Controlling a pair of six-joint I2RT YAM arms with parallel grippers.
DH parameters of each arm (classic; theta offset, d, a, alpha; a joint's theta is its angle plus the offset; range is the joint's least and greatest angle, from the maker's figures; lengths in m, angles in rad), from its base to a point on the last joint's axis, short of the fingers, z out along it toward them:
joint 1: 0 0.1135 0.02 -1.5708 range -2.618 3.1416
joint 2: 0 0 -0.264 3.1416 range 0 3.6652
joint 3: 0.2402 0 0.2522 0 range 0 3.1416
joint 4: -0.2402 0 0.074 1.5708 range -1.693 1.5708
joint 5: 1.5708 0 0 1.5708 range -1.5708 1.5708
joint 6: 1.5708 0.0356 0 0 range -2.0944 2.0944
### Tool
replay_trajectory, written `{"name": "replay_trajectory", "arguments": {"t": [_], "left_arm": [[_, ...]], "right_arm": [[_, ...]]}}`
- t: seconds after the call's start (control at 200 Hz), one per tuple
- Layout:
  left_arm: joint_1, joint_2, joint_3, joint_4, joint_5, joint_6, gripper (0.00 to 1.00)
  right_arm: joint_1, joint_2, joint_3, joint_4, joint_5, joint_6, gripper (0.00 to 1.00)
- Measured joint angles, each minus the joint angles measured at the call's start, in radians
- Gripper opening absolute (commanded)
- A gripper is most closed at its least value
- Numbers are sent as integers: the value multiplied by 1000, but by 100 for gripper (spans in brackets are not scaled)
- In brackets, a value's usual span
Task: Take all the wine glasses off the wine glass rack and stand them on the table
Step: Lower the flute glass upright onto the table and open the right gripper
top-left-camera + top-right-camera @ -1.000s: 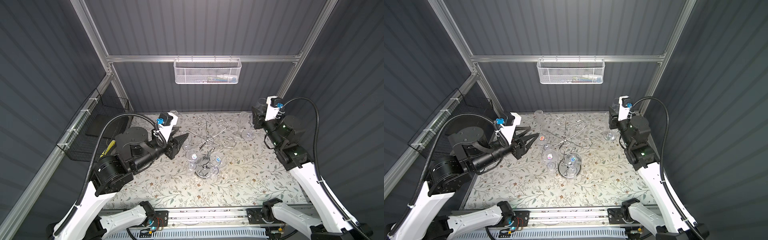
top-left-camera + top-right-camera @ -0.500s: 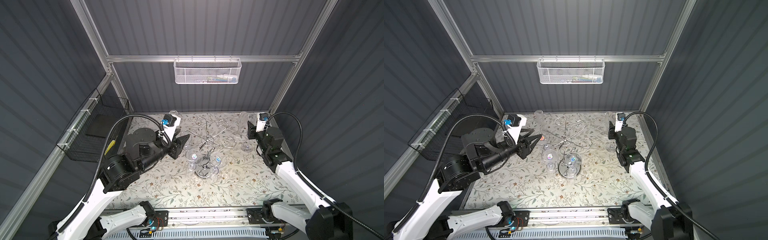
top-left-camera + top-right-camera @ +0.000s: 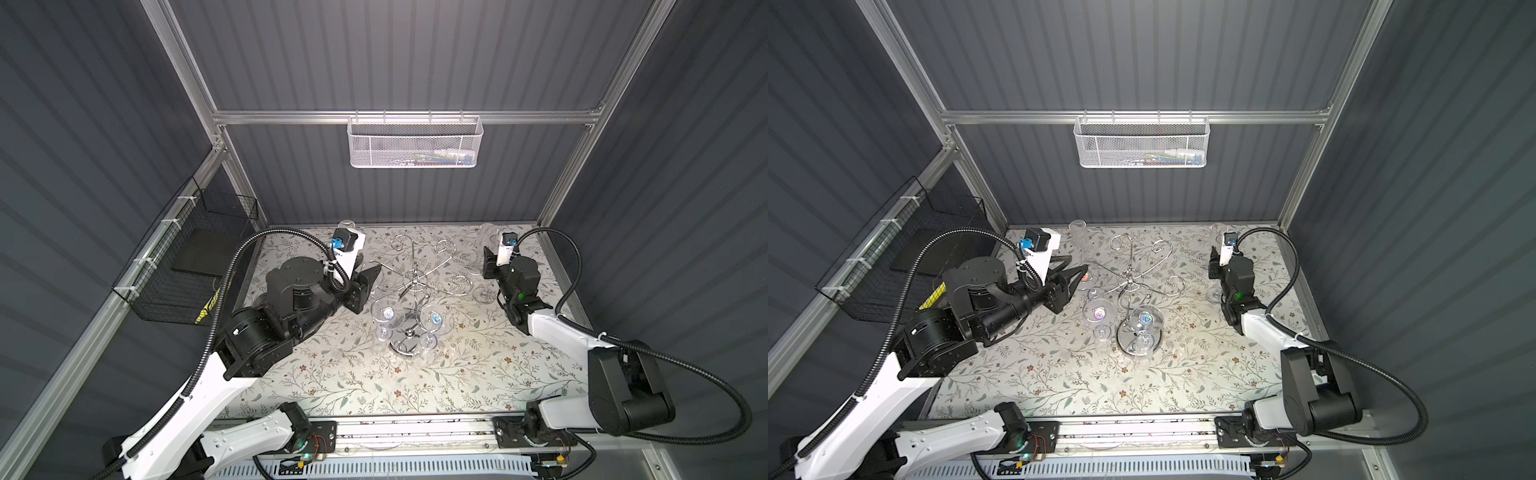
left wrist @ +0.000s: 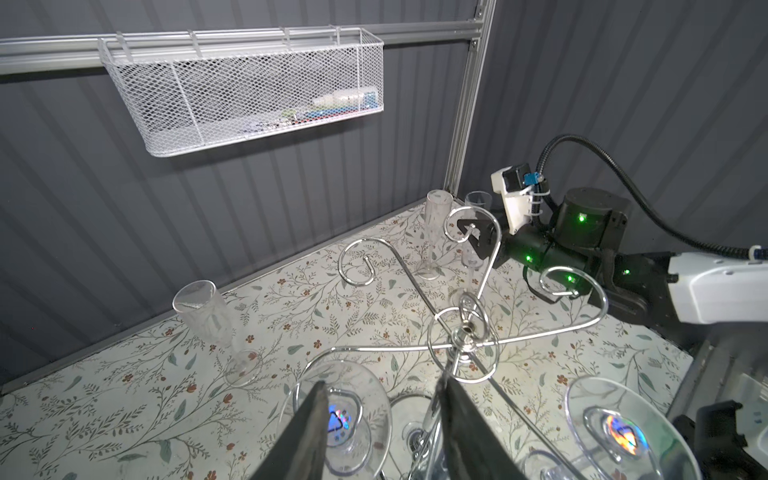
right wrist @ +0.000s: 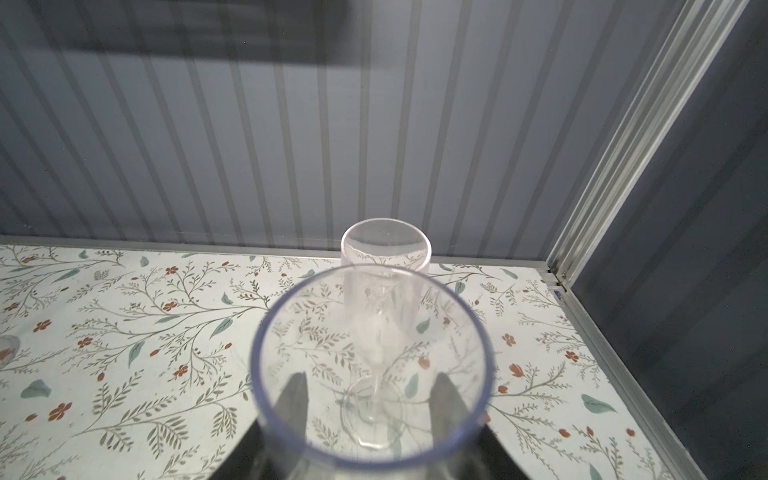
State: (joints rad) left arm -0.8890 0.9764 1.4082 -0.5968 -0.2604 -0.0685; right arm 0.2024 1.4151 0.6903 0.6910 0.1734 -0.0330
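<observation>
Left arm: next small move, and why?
Probably shift the left pincer sideways to centre on the nearest hanging glass, then drop to its stem. Its jaws stand open, but one finger overlaps that glass's foot and the post of the rack shows in the gap; closing now would likely catch the rack.

In the right wrist view you saw the clear flute (image 5: 374, 365) only as a blurred rim close to the lens. Its lower part was cut off at the edge, and the right gripper (image 5: 368, 399) showed as two grey fingers (image 5: 293, 399) through its wall. Your left gripper (image 4: 384, 432) ran off the left wrist view, one of its fingers (image 4: 309, 436) covering part of a hung wine glass (image 4: 357, 415). What lay in the white mesh basket (image 3: 415, 143) was too small to tell.
</observation>
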Motion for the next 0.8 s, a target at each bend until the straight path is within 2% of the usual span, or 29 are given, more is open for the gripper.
{"name": "replay_trajectory", "arguments": {"t": [0.255,0.435,0.605,0.8], "left_arm": [[0,-2,-37,17,-37,0,45],[0,-3,-51,19,-51,0,45],[0,1,-52,22,-54,0,45],[0,2,-52,23,-54,0,45]], "right_arm": [[0,108,0,128,54,6,29],[0,132,-11,192,68,7,31],[0,134,-26,222,76,11,36],[0,140,-36,251,79,24,48]]}}
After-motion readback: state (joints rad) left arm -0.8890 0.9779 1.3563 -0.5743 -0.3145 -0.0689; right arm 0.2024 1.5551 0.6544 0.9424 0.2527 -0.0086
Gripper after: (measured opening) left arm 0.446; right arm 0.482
